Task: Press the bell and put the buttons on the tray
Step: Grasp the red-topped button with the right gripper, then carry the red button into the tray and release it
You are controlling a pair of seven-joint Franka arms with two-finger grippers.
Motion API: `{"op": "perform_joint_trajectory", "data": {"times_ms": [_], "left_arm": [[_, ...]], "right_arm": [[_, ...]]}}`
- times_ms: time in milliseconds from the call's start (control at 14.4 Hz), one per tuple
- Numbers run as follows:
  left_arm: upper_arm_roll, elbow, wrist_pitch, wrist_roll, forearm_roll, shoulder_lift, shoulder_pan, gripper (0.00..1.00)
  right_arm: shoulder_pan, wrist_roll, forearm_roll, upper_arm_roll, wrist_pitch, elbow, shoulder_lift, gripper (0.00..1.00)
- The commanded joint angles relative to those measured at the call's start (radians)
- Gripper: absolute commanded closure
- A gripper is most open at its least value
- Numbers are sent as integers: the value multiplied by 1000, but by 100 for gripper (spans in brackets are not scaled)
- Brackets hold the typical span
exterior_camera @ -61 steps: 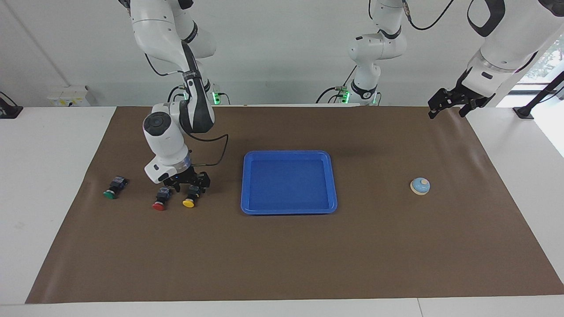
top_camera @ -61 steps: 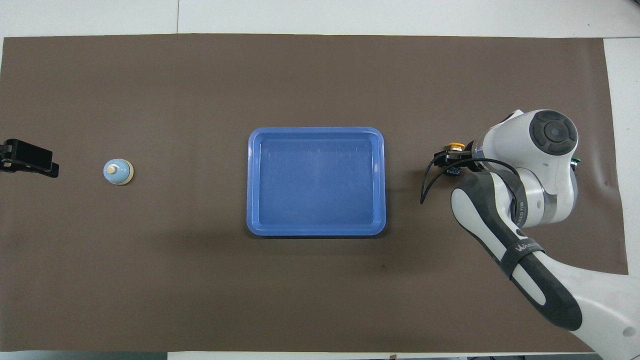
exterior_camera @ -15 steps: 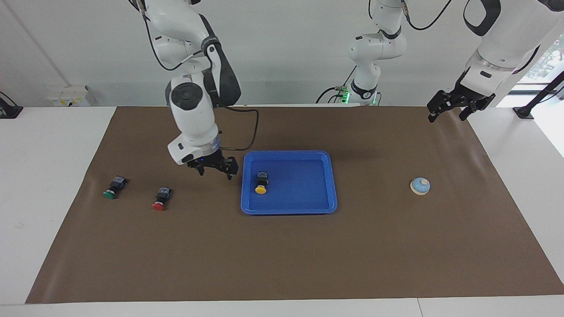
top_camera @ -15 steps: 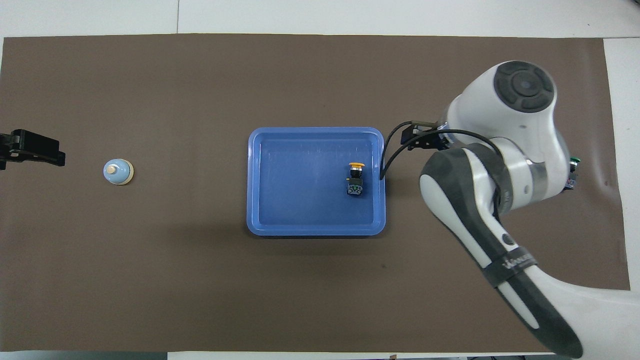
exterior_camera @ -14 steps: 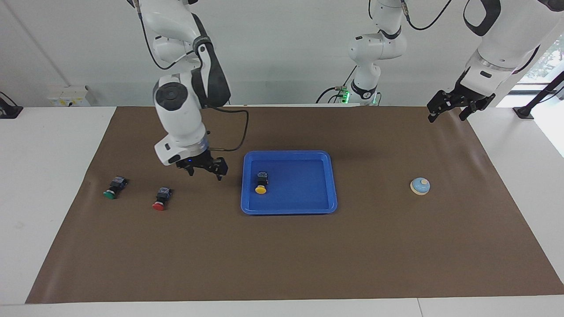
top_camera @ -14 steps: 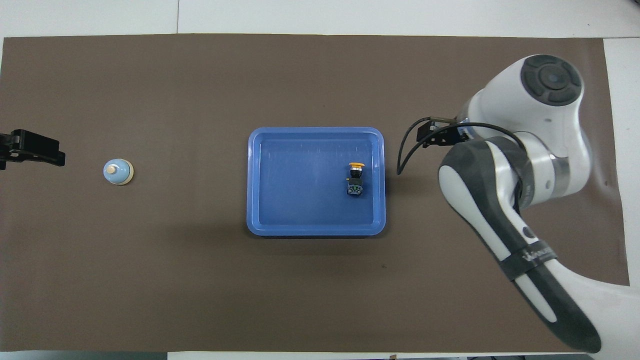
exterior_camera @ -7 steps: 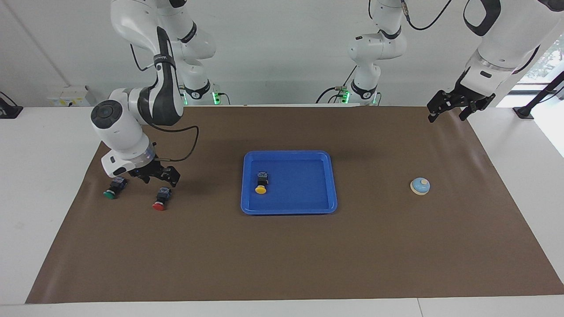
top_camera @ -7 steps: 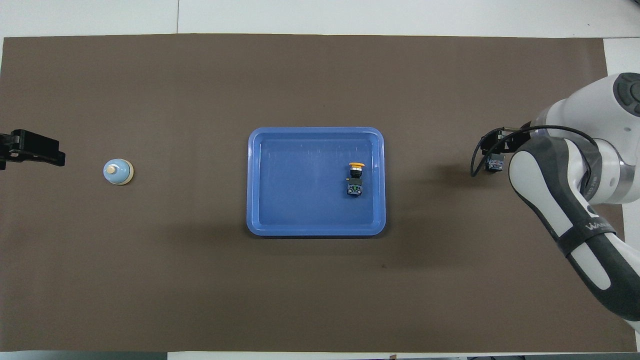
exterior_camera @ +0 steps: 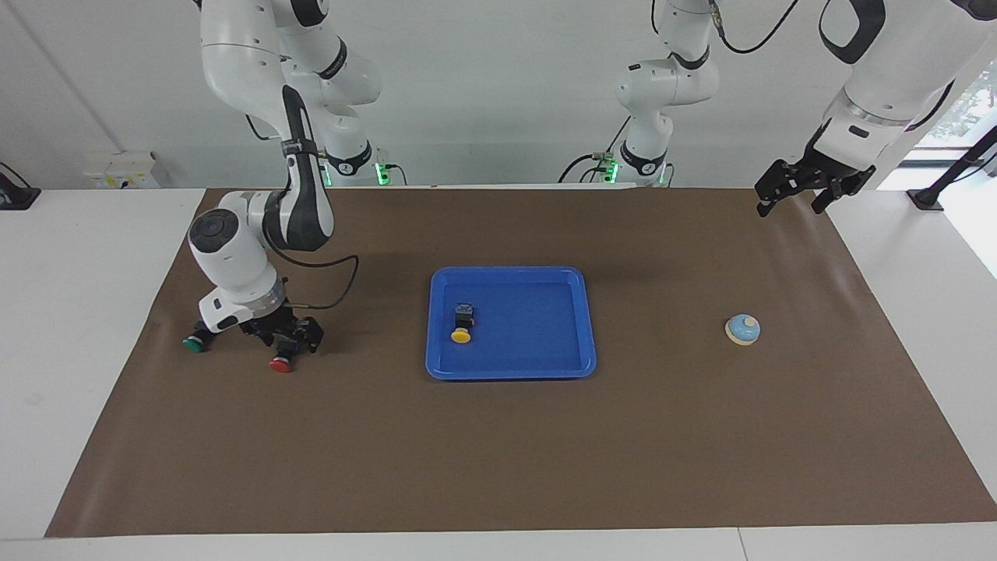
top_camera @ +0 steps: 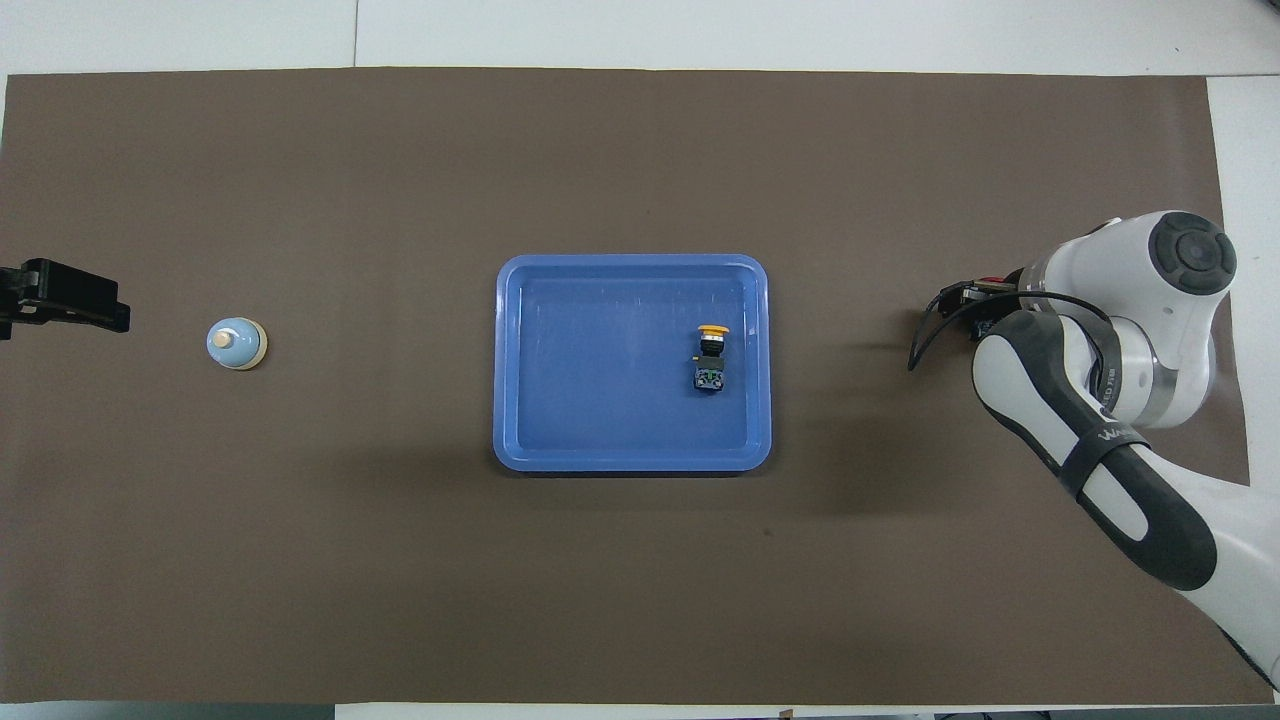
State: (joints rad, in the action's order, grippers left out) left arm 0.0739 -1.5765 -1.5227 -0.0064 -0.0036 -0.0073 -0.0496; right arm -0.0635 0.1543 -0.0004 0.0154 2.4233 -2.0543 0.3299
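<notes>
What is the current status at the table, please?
Right pincer down around red button, grip unconfirmed. Left pincer open, waiting. Yellow button in tray; green button and bell on mat. Nothing blocking.

Glossy plastic tray (exterior_camera: 511,369) on a matt brown table cover (exterior_camera: 498,460).

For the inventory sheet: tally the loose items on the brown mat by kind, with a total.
Black-bodied push buttons: 3, yellow-capped, red-capped, green-capped
Flat bright-blue plastic trays: 1
Light-blue dome bells with cream knob: 1
Total: 5
</notes>
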Motion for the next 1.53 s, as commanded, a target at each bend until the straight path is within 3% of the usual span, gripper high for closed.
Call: {"op": "perform_joint_trajectory", "data": {"times_ms": [0, 278, 556, 694, 972, 1250, 1458], "left_arm": [[1, -27, -13, -6, 4, -20, -6, 0], [1, -27, -13, -6, 4, -20, -6, 0], [1, -27, -13, -6, 4, -20, -6, 0], [0, -27, -13, -6, 4, -22, -6, 0], [0, -27, -13, -6, 4, -22, -6, 0], [0, -27, -13, -6, 4, -20, -6, 0], [0, -27, -13, -6, 4, -20, -6, 0]], "right_arm": [[-24, -21, 2, 14, -3, -1, -8, 100], [-22, -29, 2, 14, -64, 23, -15, 100], [26, 2, 3, 21, -271, 169, -22, 100], [94, 88, 5, 24, -384, 264, -22, 100], [327, 337, 10, 21, -568, 465, 18, 100], [502, 517, 57, 21, -583, 577, 108, 100], [600, 625, 54, 23, -482, 600, 187, 100]]}}
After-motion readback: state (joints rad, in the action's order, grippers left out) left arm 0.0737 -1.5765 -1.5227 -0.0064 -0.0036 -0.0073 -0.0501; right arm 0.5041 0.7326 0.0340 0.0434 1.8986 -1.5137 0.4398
